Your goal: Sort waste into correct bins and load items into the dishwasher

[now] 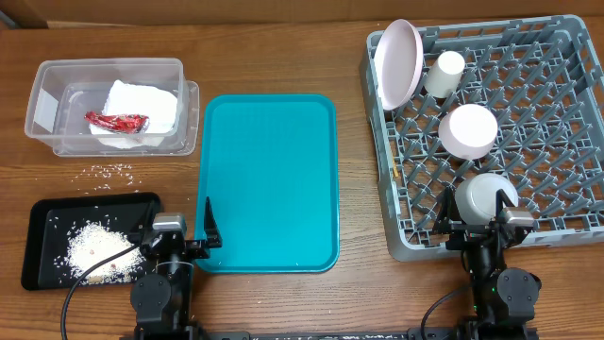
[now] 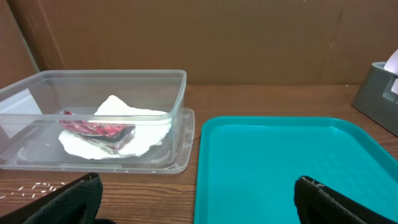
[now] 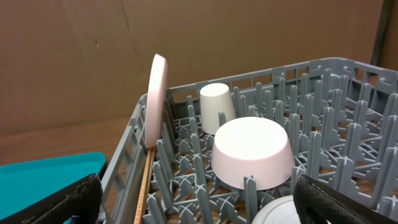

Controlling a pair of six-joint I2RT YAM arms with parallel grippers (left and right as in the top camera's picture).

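At the desk's far left corner you see the clear tub, holding the crumpled napkin with the red wrapper on top, so dry rubbish is kept apart from food. At the near left corner the black tray holds the rice scraps. A few stray grains lie on the bare desk between the two bins. By your judgement, these are the only waste not yet sorted.

The left gripper hangs at the near edge with jaws wide, holding nothing. Beside it lies the teal tray, bare.

At the desk's right side, the dish rack carries the plate on edge against its far left wall. The cup, pink bowl and grey-green bowl sit mouth-down among the pegs, placed to drain. The right gripper hangs at the rack's near edge, wide and empty, with that last bowl directly ahead of it.
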